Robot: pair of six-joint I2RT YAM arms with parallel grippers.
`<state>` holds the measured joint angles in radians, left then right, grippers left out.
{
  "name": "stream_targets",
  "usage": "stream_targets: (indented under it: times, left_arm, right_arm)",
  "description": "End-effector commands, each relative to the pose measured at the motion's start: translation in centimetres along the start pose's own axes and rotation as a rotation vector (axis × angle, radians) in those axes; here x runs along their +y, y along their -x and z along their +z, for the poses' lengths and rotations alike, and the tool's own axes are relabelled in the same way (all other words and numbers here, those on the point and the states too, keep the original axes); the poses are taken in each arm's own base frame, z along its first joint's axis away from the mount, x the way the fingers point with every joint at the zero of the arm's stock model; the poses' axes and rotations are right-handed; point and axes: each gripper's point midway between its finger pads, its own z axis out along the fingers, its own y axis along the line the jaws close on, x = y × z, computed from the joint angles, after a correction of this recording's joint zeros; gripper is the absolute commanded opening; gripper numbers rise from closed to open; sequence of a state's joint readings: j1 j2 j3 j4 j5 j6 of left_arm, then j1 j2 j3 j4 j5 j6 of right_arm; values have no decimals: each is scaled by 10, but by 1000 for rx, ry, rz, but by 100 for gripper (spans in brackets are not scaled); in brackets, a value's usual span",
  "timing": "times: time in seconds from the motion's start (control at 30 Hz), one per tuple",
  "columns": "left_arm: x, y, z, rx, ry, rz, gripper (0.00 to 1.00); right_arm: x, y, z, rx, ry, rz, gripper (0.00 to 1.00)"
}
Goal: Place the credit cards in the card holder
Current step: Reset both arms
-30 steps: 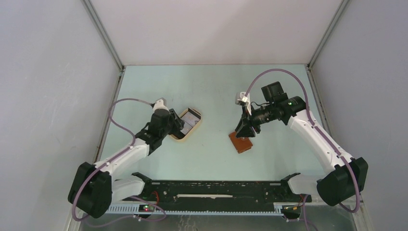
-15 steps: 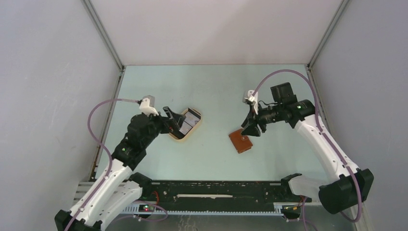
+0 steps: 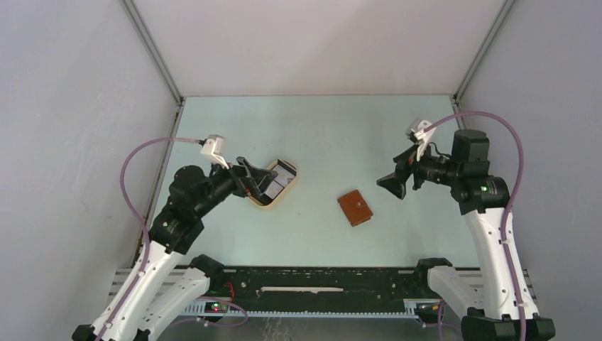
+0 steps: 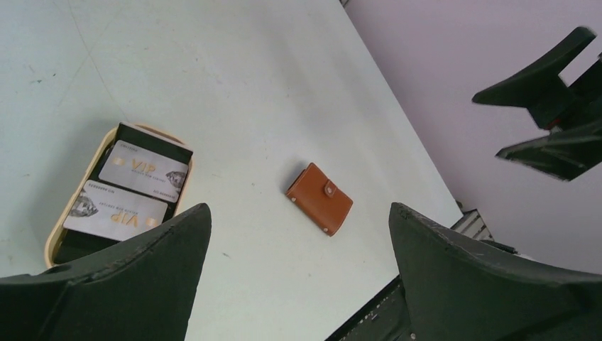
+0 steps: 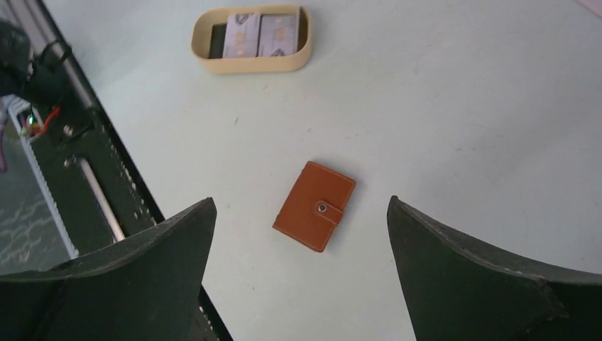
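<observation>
The fingers (image 4: 142,277) of the left gripper (image 3: 253,179) are spread wide with nothing between them. The right gripper (image 3: 392,185) is just as wide and just as empty.

The left gripper hangs over the near-left end of the oval tan tray (image 3: 264,204). In it lie the whitish rectangular credit cards (image 4: 142,170), two of them face up side by side on darker ones, with their long sides across the tray's length.

The small reddish-brown leather card holder (image 3: 355,208) lies flat on the pale green table (image 3: 312,135), to the right of the tray and well apart from it. It is folded shut with its clasp tab fastened. Its long axis runs far to near, the near end leaning right.

From the right gripper it lies to the left and nearer, with open table between them. The right arm is clearly the closer of the two, so opening the holder likely falls to it and the cards to the left arm.
</observation>
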<state>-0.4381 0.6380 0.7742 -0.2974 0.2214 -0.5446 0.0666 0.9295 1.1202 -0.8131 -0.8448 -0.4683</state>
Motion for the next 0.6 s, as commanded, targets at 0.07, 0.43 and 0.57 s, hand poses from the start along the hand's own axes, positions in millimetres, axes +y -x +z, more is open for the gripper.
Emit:
stream_targets:
  times: [0.07, 0.43, 0.57]
  left_arm:
    - [-9, 19, -25, -23, 18, 84, 100]
    - [3, 31, -58, -48, 125, 194, 100]
    - [1, 29, -61, -54, 114, 202, 100]
  right_arm:
    - [-2, 31, -16, -127, -81, 85, 100]
    - [5, 55, -29, -227, -116, 134, 100]
    - [10, 54, -31, -225, -99, 114, 100]
